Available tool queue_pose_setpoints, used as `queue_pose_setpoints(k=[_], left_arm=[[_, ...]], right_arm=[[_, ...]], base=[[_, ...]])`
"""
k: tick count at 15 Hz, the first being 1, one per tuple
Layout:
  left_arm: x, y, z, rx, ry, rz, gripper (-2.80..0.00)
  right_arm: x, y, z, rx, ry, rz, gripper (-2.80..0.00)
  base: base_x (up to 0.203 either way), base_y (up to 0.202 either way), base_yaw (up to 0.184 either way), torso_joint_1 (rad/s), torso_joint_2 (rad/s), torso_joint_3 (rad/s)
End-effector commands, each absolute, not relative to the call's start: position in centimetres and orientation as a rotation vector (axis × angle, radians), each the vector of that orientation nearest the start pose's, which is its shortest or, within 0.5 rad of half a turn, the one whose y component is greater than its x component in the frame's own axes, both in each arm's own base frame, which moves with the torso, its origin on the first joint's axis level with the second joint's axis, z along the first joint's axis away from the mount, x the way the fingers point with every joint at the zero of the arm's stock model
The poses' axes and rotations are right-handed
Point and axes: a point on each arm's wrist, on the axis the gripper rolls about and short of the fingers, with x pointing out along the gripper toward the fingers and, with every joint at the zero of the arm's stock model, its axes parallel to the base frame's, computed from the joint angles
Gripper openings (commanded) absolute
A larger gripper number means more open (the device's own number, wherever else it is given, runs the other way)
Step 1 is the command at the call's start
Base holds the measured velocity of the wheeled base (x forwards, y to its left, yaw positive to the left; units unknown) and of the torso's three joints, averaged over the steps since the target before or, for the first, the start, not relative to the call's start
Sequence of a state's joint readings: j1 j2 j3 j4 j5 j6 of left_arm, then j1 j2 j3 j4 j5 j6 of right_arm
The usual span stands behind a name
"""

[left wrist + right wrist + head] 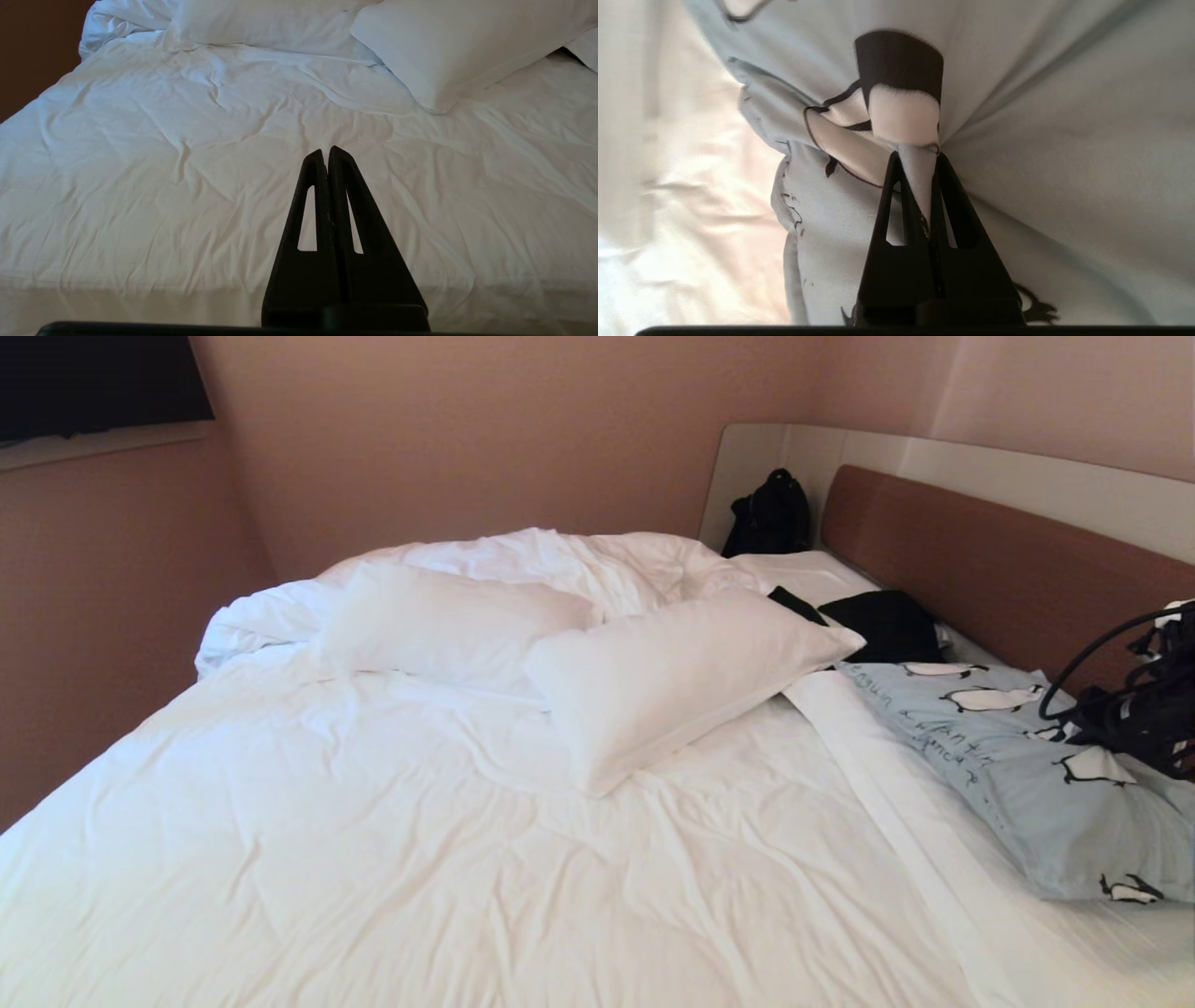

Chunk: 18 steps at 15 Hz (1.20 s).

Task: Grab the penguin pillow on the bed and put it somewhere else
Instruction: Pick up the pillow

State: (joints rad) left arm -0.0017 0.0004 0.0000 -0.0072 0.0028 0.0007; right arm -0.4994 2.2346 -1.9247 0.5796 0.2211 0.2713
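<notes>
Pinkish-beige walls close in a corner behind the bed (392, 840), whose rumpled white duvet fills most of the head view, with a brown headboard (990, 560) framed in pale grey running along its right side. At that side, just below the headboard, lies the penguin pillow (1027, 775), its long axis parallel to the headboard and running from near a dark garment (887, 625) toward the near right corner of the bed. The right gripper (920, 161) is on top of it at the far right edge of the head view, where only the arm's black cabling shows; the wrist view shows the jaws pinched tight on a gathered fold of the blue cover, right at a printed penguin, with creases fanning out from the pinch. So the pillow sits directly under this hand, and the open stretch of duvet lies to the robot's left, which looks like the natural way to carry it. The grip has fabric only, so the stuffed body may sag or swing when lifted. Two plain white pillows (681, 672) lie mid-bed and could be brushed on the way. The left gripper (327, 154) hangs with jaws together over bare duvet near the bed's edge, well apart from the pillow, and looks idle. A black bag (770, 513) stands in the far corner.
</notes>
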Motion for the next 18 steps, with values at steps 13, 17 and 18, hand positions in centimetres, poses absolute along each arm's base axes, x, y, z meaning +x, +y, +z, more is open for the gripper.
queue_pose_setpoints(k=[13,17,18], left_arm=[[-2.3,0.0,7.6,0.001,-0.008,0.002,-2.80],[-2.3,0.0,7.6,0.001,-0.008,0.002,-2.80],[-2.3,0.0,7.6,0.001,-0.008,0.002,-2.80]], right_arm=[[32.2,-14.9,29.3,0.744,0.597,-0.136,-2.80],[30.9,-13.4,30.8,0.733,0.588,-0.106,-2.80],[30.6,-13.2,31.0,0.731,0.585,-0.099,-2.80]], base=[[0.000,0.000,0.000,0.000,0.00,0.000],[0.000,0.000,0.000,0.000,0.00,0.000],[0.000,0.000,0.000,0.000,0.00,0.000]])
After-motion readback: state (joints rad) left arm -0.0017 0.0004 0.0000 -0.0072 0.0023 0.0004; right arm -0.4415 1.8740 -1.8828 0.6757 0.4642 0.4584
